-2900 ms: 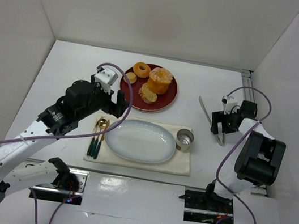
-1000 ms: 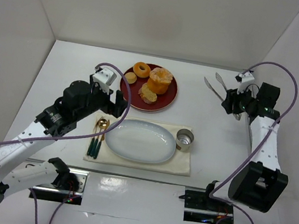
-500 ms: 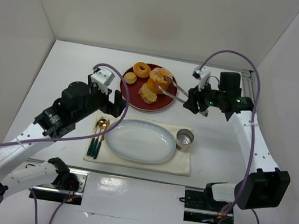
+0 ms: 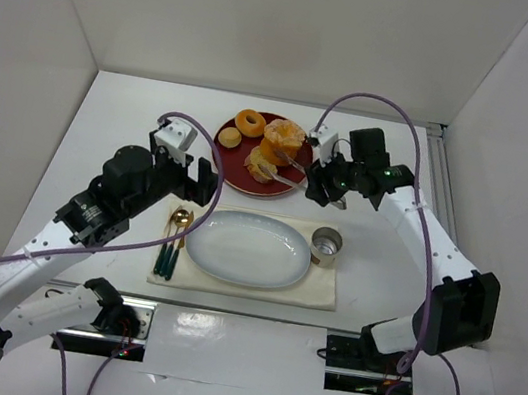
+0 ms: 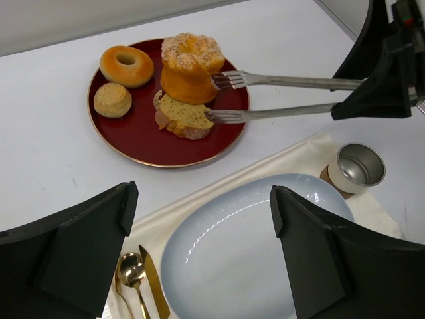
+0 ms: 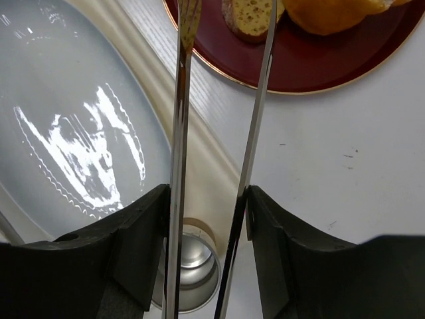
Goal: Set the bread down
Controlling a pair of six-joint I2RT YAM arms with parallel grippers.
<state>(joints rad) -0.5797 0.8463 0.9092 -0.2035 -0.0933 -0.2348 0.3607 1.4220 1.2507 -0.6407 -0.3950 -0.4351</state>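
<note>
Nearest the arm bases, a cream napkin lies on the white table. It carries an empty white oval plate, with a gold spoon to its left and a small metal cup to its right. The left gripper hovers over the far left of this setting, its jaws spread wide with nothing between them.

Beyond the napkin sits a red plate. The bread lies on its near right part, against the foot of a tall orange pastry. The right gripper reaches in from the right, clamped on metal tongs whose arms stand apart. One tip is at the bread's right edge, possibly touching, and the other is at the pastry. Farthest back on the red plate are a small round bun and a ring donut.
</note>
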